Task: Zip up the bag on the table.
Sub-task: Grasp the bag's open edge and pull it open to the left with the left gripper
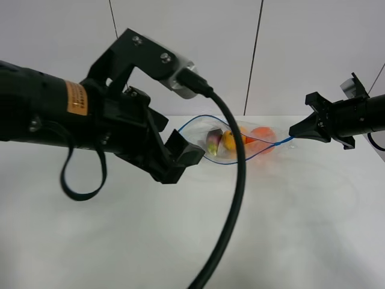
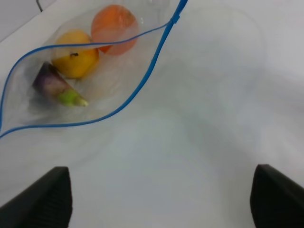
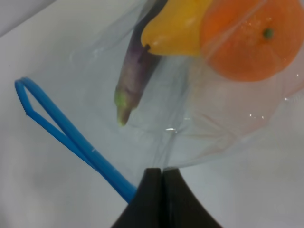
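Note:
The clear bag [image 1: 240, 143] lies at the back middle of the white table [image 1: 301, 229], its blue zipper strip [image 2: 142, 83] gaping in an open loop. A purple eggplant [image 2: 54, 85], a yellow pear [image 2: 76, 57] and an orange [image 2: 114, 26] show inside. My right gripper [image 1: 293, 130] is shut on the bag's right end, where the blue strip [image 3: 71, 137] runs in between its fingers [image 3: 152, 199]. Hovering above the table just left of the bag's open mouth, my left gripper [image 1: 180, 159] is open and holds nothing; its fingertips [image 2: 47, 197] show as dark corners.
A thick black cable [image 1: 236, 198] hangs from the left wrist camera across the front of the table. A black strap loop [image 1: 81, 180] dangles under the left arm. A pale wall with dark seams [image 1: 252, 60] stands behind the table.

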Controlling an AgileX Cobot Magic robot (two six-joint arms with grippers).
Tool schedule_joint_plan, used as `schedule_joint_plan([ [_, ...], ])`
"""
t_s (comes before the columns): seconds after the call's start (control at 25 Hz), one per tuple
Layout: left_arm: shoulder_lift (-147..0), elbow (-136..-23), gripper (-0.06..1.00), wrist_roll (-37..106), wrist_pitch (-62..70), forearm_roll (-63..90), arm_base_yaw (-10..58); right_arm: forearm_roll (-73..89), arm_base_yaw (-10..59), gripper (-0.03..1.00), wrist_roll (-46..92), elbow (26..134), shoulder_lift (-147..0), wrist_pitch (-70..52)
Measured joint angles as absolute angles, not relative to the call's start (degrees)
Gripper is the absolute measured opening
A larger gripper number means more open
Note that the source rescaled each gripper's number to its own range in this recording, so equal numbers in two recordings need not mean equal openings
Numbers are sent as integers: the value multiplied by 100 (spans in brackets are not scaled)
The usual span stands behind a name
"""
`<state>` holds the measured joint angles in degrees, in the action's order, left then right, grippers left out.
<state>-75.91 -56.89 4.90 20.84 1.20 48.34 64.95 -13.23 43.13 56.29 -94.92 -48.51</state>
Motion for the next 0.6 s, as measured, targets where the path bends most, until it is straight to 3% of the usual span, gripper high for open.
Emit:
schedule_joint_plan([
  [0.6,-9623,-7261,100,712,1721,115,4834,6495,-1323,0,4313,5629,-9492,-4870],
])
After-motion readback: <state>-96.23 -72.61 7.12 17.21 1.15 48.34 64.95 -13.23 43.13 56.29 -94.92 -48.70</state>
